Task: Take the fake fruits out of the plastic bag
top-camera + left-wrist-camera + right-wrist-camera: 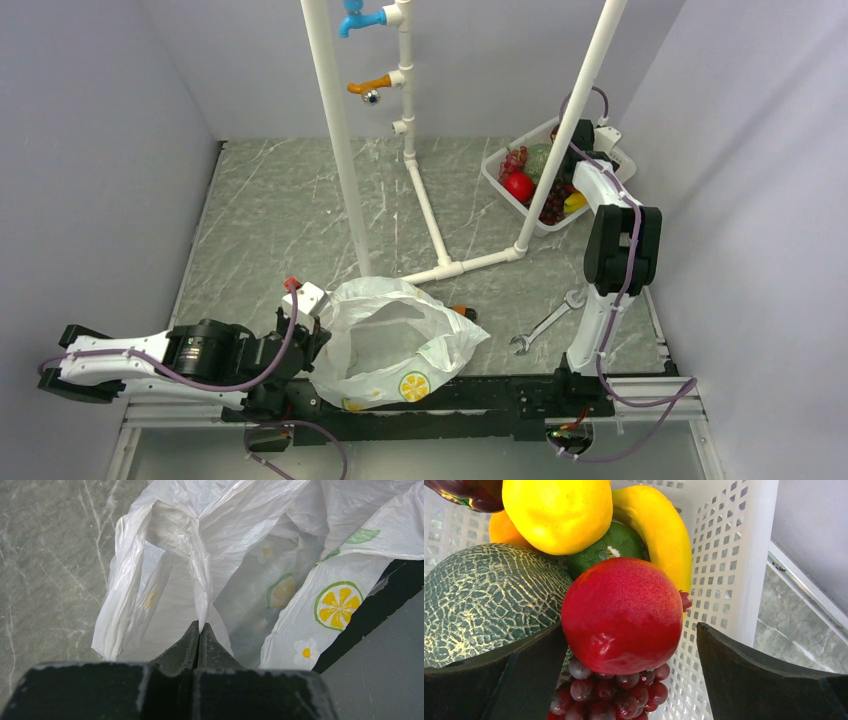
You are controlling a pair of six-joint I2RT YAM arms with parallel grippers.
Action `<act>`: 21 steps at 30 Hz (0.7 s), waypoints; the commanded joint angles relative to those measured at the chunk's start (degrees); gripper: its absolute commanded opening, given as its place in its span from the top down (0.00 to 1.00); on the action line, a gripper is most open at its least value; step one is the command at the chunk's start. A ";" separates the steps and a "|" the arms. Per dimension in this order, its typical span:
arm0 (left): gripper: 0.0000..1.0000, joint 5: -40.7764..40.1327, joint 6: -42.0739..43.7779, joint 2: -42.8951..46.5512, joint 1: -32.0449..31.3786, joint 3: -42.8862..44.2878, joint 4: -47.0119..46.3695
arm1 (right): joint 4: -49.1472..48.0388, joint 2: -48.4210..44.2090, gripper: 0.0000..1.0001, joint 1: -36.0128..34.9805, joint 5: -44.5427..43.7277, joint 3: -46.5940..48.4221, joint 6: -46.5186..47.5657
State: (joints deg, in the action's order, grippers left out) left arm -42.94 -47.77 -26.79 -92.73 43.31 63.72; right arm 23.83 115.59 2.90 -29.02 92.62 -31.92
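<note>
1. The bag lies on the table at the near edge. It is between the two arms, closer to the left one, and its mouth is open and faces up.
2. The bag has pictures printed on it: a yellow lemon slice with a green ring, green leaves and little white flowers.
3. The left gripper is pressed together, pinching a thin fold of the bag's rim.
4. Inside the bag I see only white folds and shadow. I cannot tell if anything lies in there.
5. The fruits sit piled in a white basket at the far right corner of the table, well apart from the bag.
6. Seen close up, there is a red round fruit in the middle. A yellow round fruit and a banana are above it, and grapes are below it.
7. A green melon lies just beside the red fruit. A dark green fruit is half hidden behind them. A dark purple thing is cut off at the top corner.
8. The right gripper hangs over the basket with its fingers spread wide. The red fruit shows between them. I cannot tell if they touch anything.
9. A wrench lies near the right arm's base.
10. A small orange thing peeks out from behind the bag, mostly hidden.
</note>
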 commanded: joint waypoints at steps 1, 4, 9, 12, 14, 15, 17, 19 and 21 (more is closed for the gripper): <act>1.00 -1.18 -0.57 0.15 -0.45 1.08 -0.31 | 0.71 -3.41 0.01 -0.25 1.62 2.64 0.93; 1.00 -1.12 -0.48 0.17 -0.44 1.08 -0.35 | 0.35 -6.17 0.01 -0.48 2.56 2.09 0.68; 1.00 -0.99 -0.46 -0.20 -0.52 1.15 -0.27 | 2.75 -10.27 0.01 -0.91 2.65 2.03 -1.09; 1.00 -0.84 -0.48 -0.33 -0.59 1.27 -0.21 | 2.58 -13.41 0.01 -1.13 2.96 -0.52 -2.65; 1.00 -0.80 -0.40 -0.21 -0.60 1.30 -0.30 | 2.36 -15.84 0.01 -1.14 3.35 -3.64 -4.35; 1.00 -0.73 -0.28 -0.12 -0.54 1.22 -0.35 | 1.95 -17.03 0.01 -1.17 3.72 -5.48 -4.91; 1.00 -0.55 -0.09 0.09 -0.68 1.24 -0.48 | 0.91 -19.66 0.01 -1.23 4.12 -9.36 -6.08; 1.00 -0.48 0.08 0.42 -0.78 1.10 -0.68 | 0.41 -22.20 0.03 -1.25 3.75 -13.02 -7.25; 1.00 -0.39 0.16 0.71 -0.86 1.05 -0.86 | 0.63 -24.62 0.04 -1.30 2.92 -16.75 -8.44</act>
State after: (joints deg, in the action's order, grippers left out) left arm -42.92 -47.72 -26.76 -92.90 43.31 63.70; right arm 24.91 94.74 1.67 -25.45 81.45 -36.84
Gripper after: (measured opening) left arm 0.007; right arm 0.969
